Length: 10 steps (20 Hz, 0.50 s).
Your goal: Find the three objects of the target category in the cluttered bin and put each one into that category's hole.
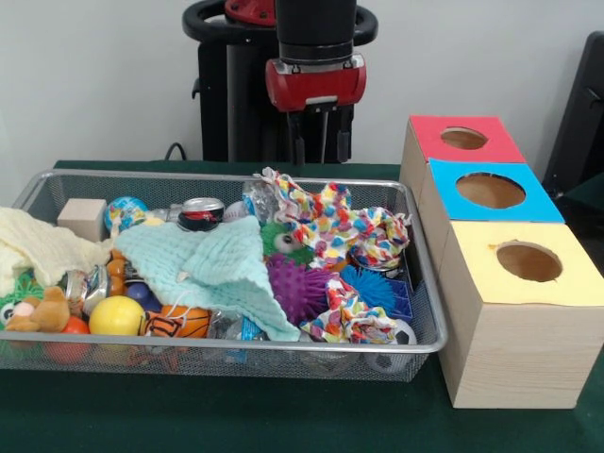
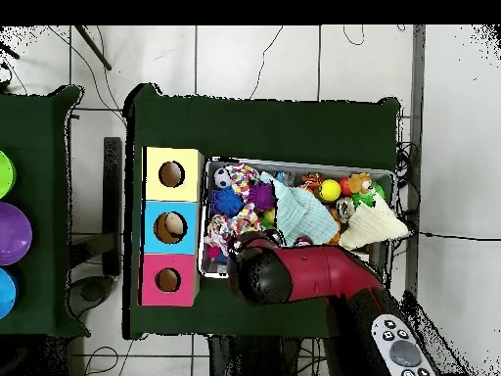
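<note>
Three wooden boxes (image 1: 500, 245) line one end of the bin (image 1: 427, 342), one clear bottle (image 1: 236, 327) shows, and the gripper (image 1: 319, 151) hangs empty, fingers wide apart.

We see our arm (image 1: 315, 57) come straight down from the top of the front view, a black upper segment ending in a red wrist block. Below that block our claw (image 1: 319, 142) hangs with thin dark fingers (image 1: 298, 142) pointing down, empty and wide apart, held above the far side of the counter. From overhead, our red forearm (image 2: 328, 272) reaches across from the right, bending into a round black joint (image 2: 259, 278) that hides the claw beneath it. A grey control panel sits on the arm's lower link (image 2: 396, 345).
</note>
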Each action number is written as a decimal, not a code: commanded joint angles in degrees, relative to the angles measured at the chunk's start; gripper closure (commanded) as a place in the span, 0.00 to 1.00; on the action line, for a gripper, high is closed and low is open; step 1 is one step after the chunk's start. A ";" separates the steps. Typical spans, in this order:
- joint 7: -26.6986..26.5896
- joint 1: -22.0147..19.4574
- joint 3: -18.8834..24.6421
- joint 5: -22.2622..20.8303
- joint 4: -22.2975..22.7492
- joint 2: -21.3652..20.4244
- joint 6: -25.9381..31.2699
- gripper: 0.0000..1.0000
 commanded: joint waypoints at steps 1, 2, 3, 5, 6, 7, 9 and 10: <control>0.45 -2.33 5.12 0.95 -3.17 2.15 1.36 0.00; 0.51 -2.65 5.37 0.91 -2.81 2.27 1.14 0.00; 0.71 -2.72 5.38 0.79 -2.58 2.16 0.94 0.00; 1.33 -2.66 5.18 0.30 -2.16 2.19 0.09 0.00; 1.61 -2.63 5.06 0.05 -2.15 2.41 -0.35 0.00; 1.78 -2.64 4.98 -0.20 -2.19 2.63 -0.75 0.00; 1.96 -2.69 4.77 -0.57 -2.29 2.70 -1.12 0.00; 2.06 -2.67 4.59 -0.79 -2.35 2.67 -1.31 0.00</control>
